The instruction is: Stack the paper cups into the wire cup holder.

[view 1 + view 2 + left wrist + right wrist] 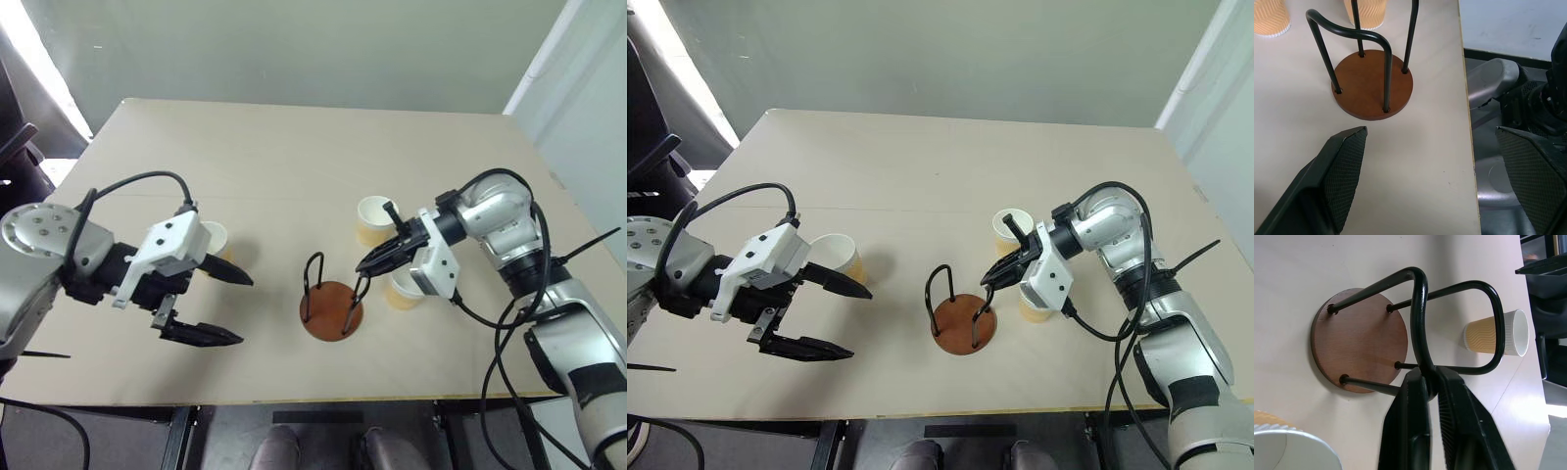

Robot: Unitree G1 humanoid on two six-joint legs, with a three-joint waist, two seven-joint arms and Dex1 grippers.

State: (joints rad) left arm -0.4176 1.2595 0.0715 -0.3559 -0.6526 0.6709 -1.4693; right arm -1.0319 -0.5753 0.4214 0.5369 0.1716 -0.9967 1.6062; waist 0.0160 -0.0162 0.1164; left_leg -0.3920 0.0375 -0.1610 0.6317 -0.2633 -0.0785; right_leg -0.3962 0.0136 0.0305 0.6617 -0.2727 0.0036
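The wire cup holder, a reddish-brown disc with black wire loops, stands upright near the table's front middle. My right gripper is shut on the top of its right-hand loop; in the right wrist view the fingertips pinch the wire. Two paper cups stand upright by that arm: one behind it, one partly hidden under the wrist. A third paper cup stands at the left, just behind my left gripper. That gripper hangs wide open with nothing in it, pointing at the holder base.
The tan table reaches well back behind the cups. Its front edge runs just in front of the holder. Black cables trail from the right arm.
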